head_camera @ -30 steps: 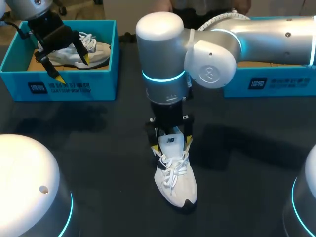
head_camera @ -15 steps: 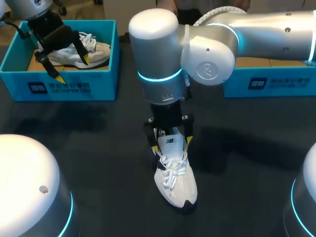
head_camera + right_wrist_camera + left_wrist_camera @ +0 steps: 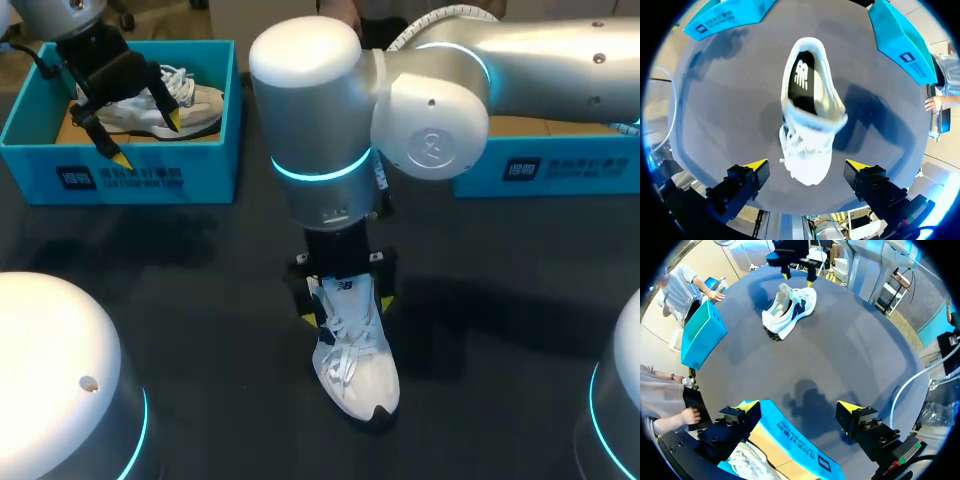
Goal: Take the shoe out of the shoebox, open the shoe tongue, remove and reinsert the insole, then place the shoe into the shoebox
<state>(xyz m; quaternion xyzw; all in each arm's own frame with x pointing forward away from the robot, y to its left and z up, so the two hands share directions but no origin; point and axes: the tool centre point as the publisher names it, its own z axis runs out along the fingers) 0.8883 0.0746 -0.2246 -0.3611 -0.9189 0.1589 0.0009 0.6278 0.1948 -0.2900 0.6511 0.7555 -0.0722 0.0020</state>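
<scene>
At the middle of the dark counter (image 3: 180, 300), a white shoe (image 3: 358, 370) stood upright on its sole, out of any box, its toe pointing toward me. My right tool (image 3: 348, 308) hung just over the heel end. Its yellow-tipped fingers were spread wide, one on each side of the collar, and gripped nothing that I could see. From the right wrist camera, the mouth of the shoe gaped open, with the dark insole (image 3: 801, 82) showing inside and the laces (image 3: 799, 137) beyond it. My left tool (image 3: 146, 138) hung released over a blue shoebox (image 3: 120, 182) at the far left, where a second shoe (image 3: 195, 100) lay.

I judged the shoe light and soft. The fabric upper would give under a pinch, while the sole would be stiffer. The insole looked thin and floppy. It seemed best pinched at its heel edge, with the shoe steadied so it would not lift along.
</scene>
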